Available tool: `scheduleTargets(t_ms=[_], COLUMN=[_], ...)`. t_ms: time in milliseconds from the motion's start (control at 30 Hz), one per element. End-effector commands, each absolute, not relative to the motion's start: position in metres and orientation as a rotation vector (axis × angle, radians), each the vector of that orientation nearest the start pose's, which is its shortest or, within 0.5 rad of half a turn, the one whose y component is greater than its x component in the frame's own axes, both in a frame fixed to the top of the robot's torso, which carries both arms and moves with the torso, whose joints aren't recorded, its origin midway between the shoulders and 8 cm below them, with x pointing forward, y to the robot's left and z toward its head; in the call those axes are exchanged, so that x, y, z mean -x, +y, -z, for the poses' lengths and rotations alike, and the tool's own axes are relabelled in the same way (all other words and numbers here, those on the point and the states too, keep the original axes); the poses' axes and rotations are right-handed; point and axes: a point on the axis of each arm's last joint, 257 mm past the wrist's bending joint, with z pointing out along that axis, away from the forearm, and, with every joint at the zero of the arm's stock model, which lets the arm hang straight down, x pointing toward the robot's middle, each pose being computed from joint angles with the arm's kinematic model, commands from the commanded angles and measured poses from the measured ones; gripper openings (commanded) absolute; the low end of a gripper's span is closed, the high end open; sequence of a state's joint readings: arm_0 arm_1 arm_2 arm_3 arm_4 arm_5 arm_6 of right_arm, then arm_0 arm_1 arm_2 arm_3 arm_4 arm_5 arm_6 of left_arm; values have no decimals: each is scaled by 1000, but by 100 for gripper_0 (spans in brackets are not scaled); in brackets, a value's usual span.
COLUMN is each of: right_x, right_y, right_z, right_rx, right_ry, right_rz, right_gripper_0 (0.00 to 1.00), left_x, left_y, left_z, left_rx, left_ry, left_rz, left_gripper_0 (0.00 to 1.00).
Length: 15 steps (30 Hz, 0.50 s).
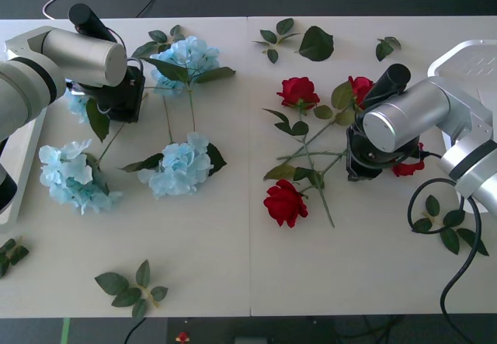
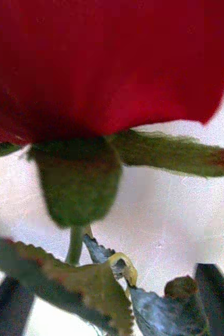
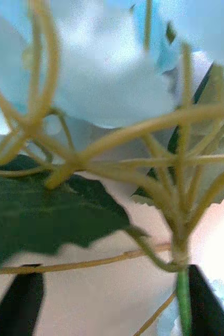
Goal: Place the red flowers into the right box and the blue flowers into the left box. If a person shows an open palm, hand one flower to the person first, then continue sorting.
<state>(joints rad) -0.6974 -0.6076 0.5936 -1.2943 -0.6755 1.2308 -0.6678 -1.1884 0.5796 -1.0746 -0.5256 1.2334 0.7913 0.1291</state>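
Red rose point(image 2: 106, 63) just beyond open right jaws, blue hydrangea point(image 3: 112, 68) seemingly between open left jaws.

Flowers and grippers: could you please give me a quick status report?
Both jaws open. Right gripper down over a red rose; left gripper down at a blue hydrangea's stem. Neither flower lifted yet. Crossed rose stems lie beside the right gripper.

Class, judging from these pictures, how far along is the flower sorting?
Done: nothing yet; the right box looks bare. In hand: the left gripper is down at a blue flower, the right gripper at a red flower. Left: every flower is on the table.
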Motion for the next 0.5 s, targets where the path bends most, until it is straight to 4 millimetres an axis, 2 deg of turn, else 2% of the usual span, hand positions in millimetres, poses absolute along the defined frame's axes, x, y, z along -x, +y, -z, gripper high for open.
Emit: scheduleTargets(t_ms=[33,300,500], right_x=[-550,-550,-551], right_y=[-222,-223,-224], right_z=[305,305,303], right_rx=[2527,2531,2532], right_ry=[-2227,-2223,-2222], right_rz=[631,635,641], right_gripper_0=[0,0,0], left_x=[-679,-681,-683], left_y=[258,244,250], left_z=[222,216,210], left_rx=[1698,1664,1644], left_ry=[1935,1957,1956], left_rz=[586,623,621], left_gripper_0=[0,0,0])
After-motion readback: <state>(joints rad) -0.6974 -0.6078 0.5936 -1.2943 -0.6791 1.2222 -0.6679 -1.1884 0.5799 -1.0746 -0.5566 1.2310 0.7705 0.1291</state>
